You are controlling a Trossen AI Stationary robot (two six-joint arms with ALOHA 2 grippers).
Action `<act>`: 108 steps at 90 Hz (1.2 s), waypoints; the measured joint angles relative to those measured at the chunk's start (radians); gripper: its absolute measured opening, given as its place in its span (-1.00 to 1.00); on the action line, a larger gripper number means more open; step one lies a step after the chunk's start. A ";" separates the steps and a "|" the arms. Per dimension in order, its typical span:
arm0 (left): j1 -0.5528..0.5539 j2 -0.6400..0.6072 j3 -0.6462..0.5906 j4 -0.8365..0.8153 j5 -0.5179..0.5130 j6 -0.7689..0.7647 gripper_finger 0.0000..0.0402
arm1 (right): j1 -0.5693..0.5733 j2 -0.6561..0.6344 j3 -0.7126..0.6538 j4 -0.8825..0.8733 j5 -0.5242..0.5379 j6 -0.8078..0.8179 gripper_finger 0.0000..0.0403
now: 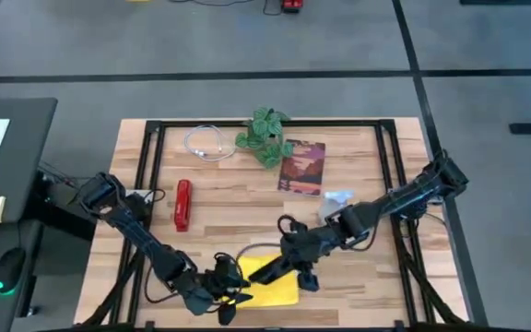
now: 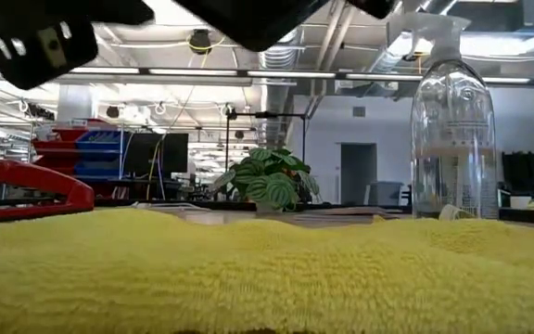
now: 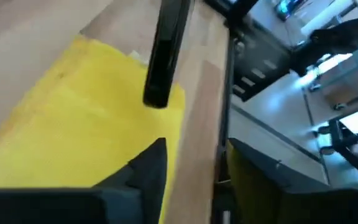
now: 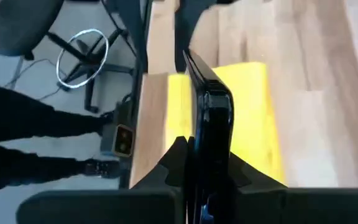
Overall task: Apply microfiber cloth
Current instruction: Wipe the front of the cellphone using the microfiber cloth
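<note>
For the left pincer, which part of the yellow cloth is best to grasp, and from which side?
Probably the near-left edge of the microfiber cloth, approached from the left pincer side. The cloth lies flat, and the right pincer holds a black smartphone above its middle, so only the edges are free.

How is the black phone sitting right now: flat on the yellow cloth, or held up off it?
Held up. The right gripper clamps the phone on edge above the cloth, which lies spread on the table.

The wooden table [image 1: 238, 198] carries a yellow microfiber cloth [image 1: 279, 288], red stapler [image 1: 182, 205], book [image 1: 302, 168], plant [image 1: 265, 136] and cable [image 1: 208, 143].
</note>
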 joint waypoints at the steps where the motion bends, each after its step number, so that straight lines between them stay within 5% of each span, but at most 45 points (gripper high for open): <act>1: 0.001 -0.003 0.000 0.000 0.000 0.002 -0.22 | -0.002 0.001 0.000 -0.001 -0.007 -0.002 -0.92; 46: 0.053 0.031 0.103 -0.297 0.028 0.188 -0.23 | -0.041 0.054 0.000 -0.070 -0.061 -0.079 -0.93; 76: 0.079 0.246 0.105 -0.110 0.034 0.393 -0.19 | -0.038 0.056 -0.002 -0.223 -0.061 -0.063 -0.93; 97: 0.121 0.357 0.109 -0.049 0.138 0.303 0.00 | -0.028 0.055 -0.002 -0.225 -0.065 -0.036 -0.93; 108: 0.124 0.385 0.113 -0.038 0.166 0.313 -0.10 | -0.029 0.055 -0.002 -0.225 -0.064 -0.020 -0.93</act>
